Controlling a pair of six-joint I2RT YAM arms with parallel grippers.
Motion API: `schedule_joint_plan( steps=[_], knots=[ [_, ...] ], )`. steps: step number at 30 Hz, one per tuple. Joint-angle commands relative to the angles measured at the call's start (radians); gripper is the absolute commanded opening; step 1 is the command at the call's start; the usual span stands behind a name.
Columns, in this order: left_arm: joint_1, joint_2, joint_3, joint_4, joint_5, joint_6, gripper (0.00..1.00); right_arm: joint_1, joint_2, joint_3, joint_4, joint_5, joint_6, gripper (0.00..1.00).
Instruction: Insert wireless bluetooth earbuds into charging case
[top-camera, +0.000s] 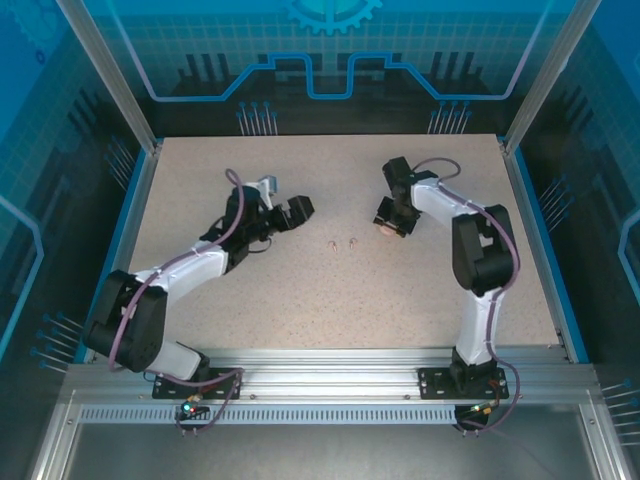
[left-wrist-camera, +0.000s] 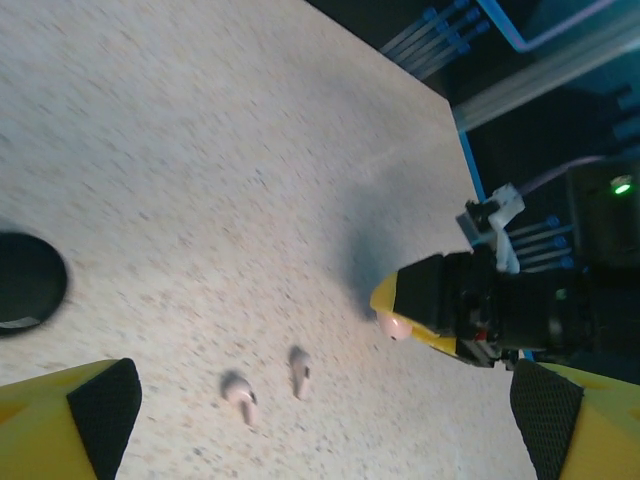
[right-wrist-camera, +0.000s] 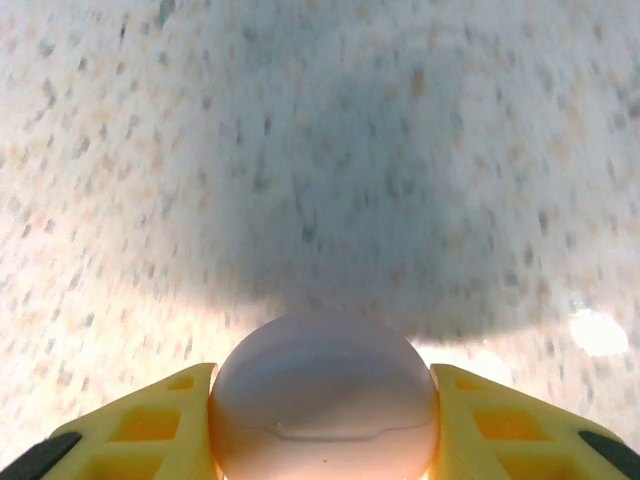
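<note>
Two pale pink earbuds (top-camera: 332, 242) (top-camera: 353, 241) lie side by side on the speckled table, midway between the arms. In the left wrist view these earbuds (left-wrist-camera: 240, 393) (left-wrist-camera: 298, 370) lie just ahead of my open left gripper (left-wrist-camera: 320, 435), which has nothing between its fingers. My left gripper (top-camera: 290, 212) hangs to the left of them. My right gripper (top-camera: 390, 216) is shut on a round pale pink charging case (right-wrist-camera: 325, 395), lid closed, with a yellow finger pressed on each side. The same case (left-wrist-camera: 393, 325) pokes out of the right gripper's jaws, to the right of the earbuds.
A round black shape shows at the left edge of the left wrist view. The table (top-camera: 330, 300) is bounded by blue side rails and an aluminium frame with transparent walls.
</note>
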Motion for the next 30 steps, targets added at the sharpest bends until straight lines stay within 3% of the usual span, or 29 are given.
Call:
schedule_joint_plan(
  steps=[1, 7, 13, 21, 30],
  knots=[
    [-0.060, 0.039, -0.034, 0.204, -0.041, -0.049, 0.99, 0.021, -0.135, -0.092, 0.151, -0.115, 0.134, 0.36],
    [-0.158, 0.127, -0.080, 0.418, -0.104, -0.074, 0.99, 0.055, -0.232, -0.165, 0.259, -0.190, 0.362, 0.37],
    [-0.187, 0.215, -0.044, 0.471, -0.100, -0.068, 0.99, 0.102, -0.258, -0.196, 0.344, -0.207, 0.579, 0.37],
    [-0.195, 0.290, -0.004, 0.512, -0.075, -0.045, 0.98, 0.154, -0.256, -0.171, 0.338, -0.176, 0.666, 0.37],
    [-0.208, 0.340, 0.026, 0.544, -0.062, -0.043, 0.81, 0.186, -0.247, -0.140, 0.344, -0.176, 0.692, 0.37]
  ],
)
